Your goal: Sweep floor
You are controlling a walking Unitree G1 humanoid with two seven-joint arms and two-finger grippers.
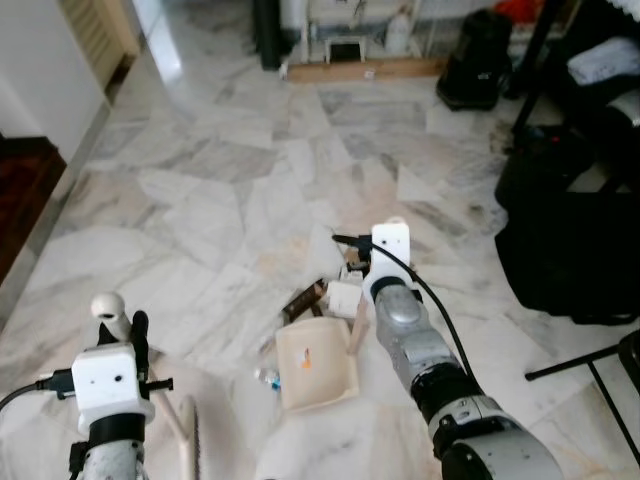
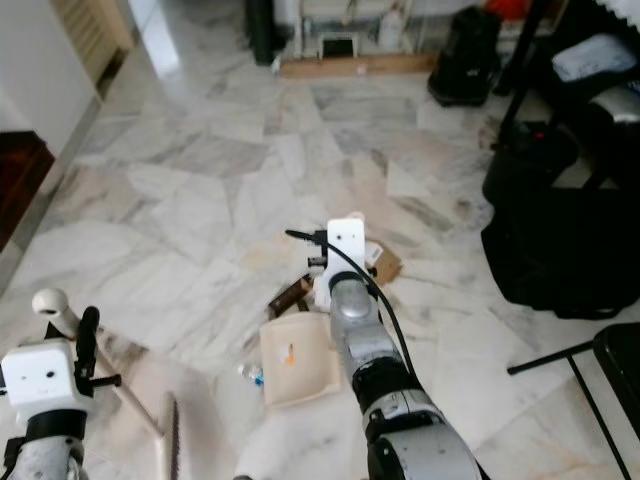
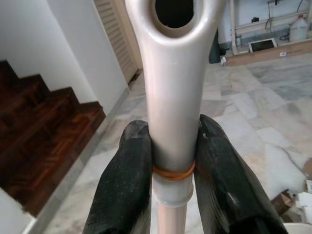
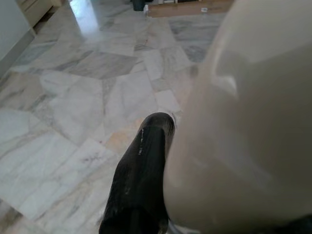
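My left gripper [image 1: 138, 338] is shut on the cream brush handle [image 3: 174, 97], black fingers [image 3: 122, 185] pressing either side of it. The brush head [image 1: 188, 442] rests low on the floor at the front left. My right gripper [image 1: 360, 305] is shut on the handle of a cream dustpan [image 1: 315, 368], which lies on the marble floor [image 1: 220, 190] ahead of me. One black finger [image 4: 141, 170] lies against that handle [image 4: 243, 126]. An orange scrap [image 1: 306, 357] lies inside the pan. Brown cardboard scraps [image 1: 305, 297], a white box [image 1: 341, 297] and a small clear bottle [image 1: 267, 376] lie around the pan.
Black bags [image 1: 560, 240] and a black stand's legs [image 1: 580, 365] crowd the right side. Dark wooden stairs [image 1: 20, 190] are on the left by a white wall. A wooden plank [image 1: 365, 68] and a black bin [image 1: 478, 60] stand at the far end.
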